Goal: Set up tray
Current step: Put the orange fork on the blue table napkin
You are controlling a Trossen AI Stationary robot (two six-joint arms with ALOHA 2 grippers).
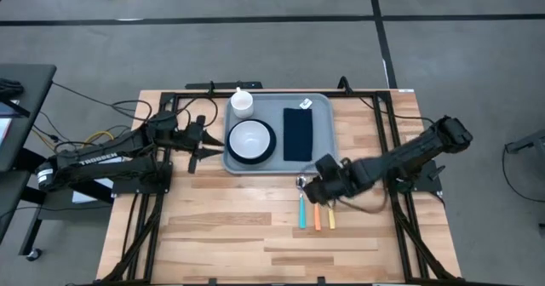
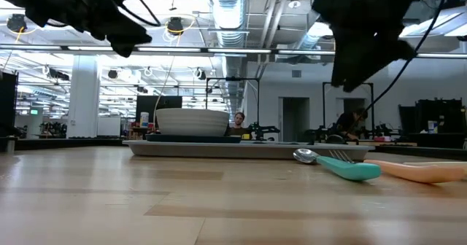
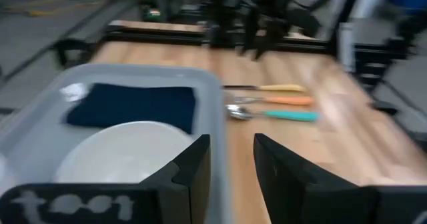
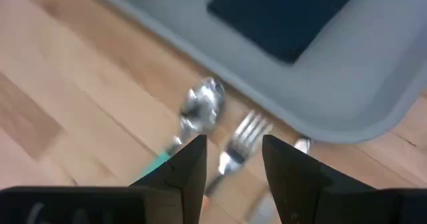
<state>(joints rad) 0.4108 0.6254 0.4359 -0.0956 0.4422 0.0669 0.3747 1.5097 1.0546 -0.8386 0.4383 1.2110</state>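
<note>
We centre right gripper (fingers apart, empty) over fork beside tray front edge, descend squarely; left gripper parted.

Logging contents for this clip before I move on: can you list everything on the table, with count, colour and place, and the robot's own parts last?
tray: one, light blue-grey, far middle of the table
plate: one, dark rim, on the tray's left part
bowl: one, white, on the plate
napkin: one, dark navy, on the tray right of the plate
cup: one, white, tray's far left corner
spoon: one, teal handle, on the table just in front of the tray
fork: one, orange handle, beside the spoon
third utensil: one, yellow handle, head hidden
left hand: open, at the tray's left edge
right hand: open, empty, over the utensil heads
</note>
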